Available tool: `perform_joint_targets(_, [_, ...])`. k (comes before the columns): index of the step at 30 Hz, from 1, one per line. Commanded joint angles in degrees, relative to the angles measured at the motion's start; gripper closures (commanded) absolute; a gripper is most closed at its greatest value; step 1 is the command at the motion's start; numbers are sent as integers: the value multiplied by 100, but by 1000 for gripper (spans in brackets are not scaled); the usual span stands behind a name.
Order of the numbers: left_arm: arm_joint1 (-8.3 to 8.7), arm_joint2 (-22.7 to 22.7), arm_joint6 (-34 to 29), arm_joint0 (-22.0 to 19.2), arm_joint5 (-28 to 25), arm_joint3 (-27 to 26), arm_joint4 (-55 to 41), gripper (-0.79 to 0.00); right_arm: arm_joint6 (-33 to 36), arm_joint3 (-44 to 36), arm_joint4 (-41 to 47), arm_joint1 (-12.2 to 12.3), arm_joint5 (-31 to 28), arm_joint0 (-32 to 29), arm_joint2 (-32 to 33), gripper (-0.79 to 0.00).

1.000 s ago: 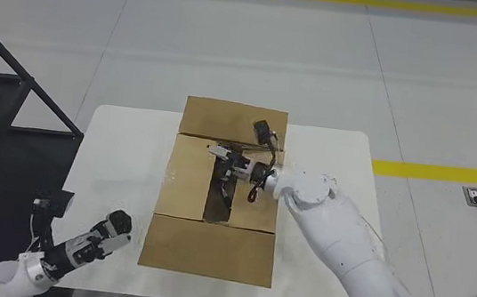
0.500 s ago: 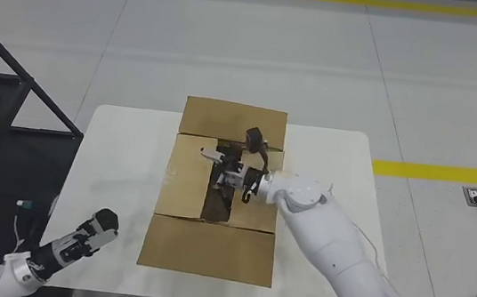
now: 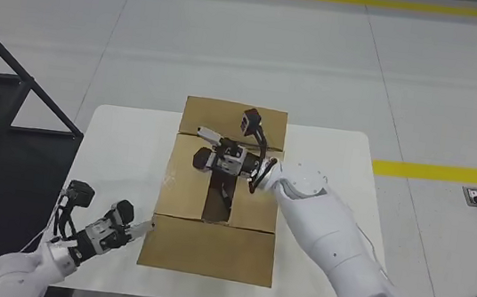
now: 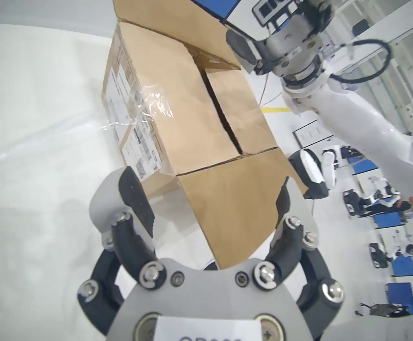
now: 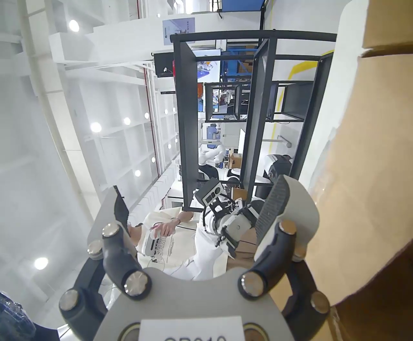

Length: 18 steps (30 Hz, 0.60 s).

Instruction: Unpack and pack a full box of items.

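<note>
Top view: we see left jaws, right jaws open by cardboard box [image 3: 184, 187]; yanking near flap [image 3: 208, 250] may tear it.

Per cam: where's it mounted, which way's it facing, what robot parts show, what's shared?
Top: above the arms, looking down at table and box; both arms, left gripper at the box's near corner, right gripper over its flaps.
Left wrist: on the left wrist, looking past its open fingers at the box's near flap; right arm beyond.
Right wrist: on the right wrist, looking sideways into the room past its open fingers; box alongside.
Shared: all three show the box.
</note>
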Motion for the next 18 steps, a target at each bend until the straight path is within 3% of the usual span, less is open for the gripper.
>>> perform_joint_targets(1, [-30, 292, 295, -150, 396, -89, 701, -785, -228, 14, -180, -46, -94, 60, -48, -785])
perform_joint_targets(4, [-69, 582, 622, -216, 602, -130, 1120, -785, -481, 70, -512, -86, -206, 124, -121, -785])
perform_joint_targets(7, [-82, 582, 742, -194, 594, -119, 1008, -785, -697, 274, -1156, -56, -230, 248, -225, -785])
perform_joint_targets(10, [-76, 430, 743, -95, 384, -130, 624, -785, -790, 302, -1476, -6, -319, 204, -221, -785])
perform_joint_targets(14, [-39, 132, 439, 82, -299, -105, -254, -785, -712, 58, -1539, 103, -494, 48, -50, -785])
perform_joint_targets(18, [-39, 132, 439, 82, -299, -105, -254, -785, -712, 58, -1539, 103, -494, 48, -50, -785])
